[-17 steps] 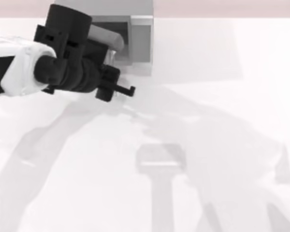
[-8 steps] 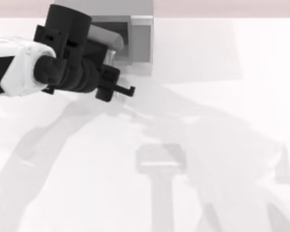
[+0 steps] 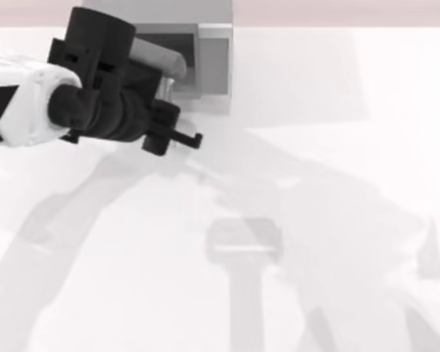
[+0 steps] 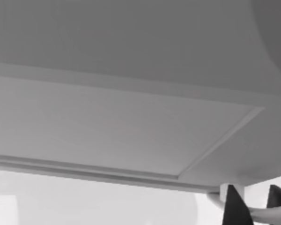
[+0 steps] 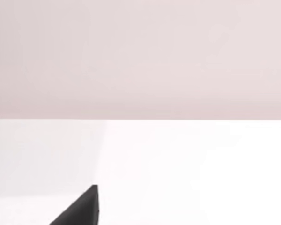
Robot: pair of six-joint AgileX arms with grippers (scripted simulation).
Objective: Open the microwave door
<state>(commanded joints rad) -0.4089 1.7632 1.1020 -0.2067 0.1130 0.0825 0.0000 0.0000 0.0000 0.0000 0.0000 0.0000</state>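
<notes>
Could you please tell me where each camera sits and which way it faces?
Top view: above the white table, looking down; left arm at the boxy grey microwave.
Left wrist view: close against the flat grey windowed microwave door; left gripper fingertips at its pale handle.
Right wrist view: across the table; one dark fingertip.
Shared: the microwave.

White table; microwave sits on it at far edge, left of ctr.

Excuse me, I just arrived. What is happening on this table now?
The left gripper is at the microwave, at the table's far edge. Its fingers grip the pale handle on the microwave door, which looks already swung partly out. The right arm is parked outside the top view.
</notes>
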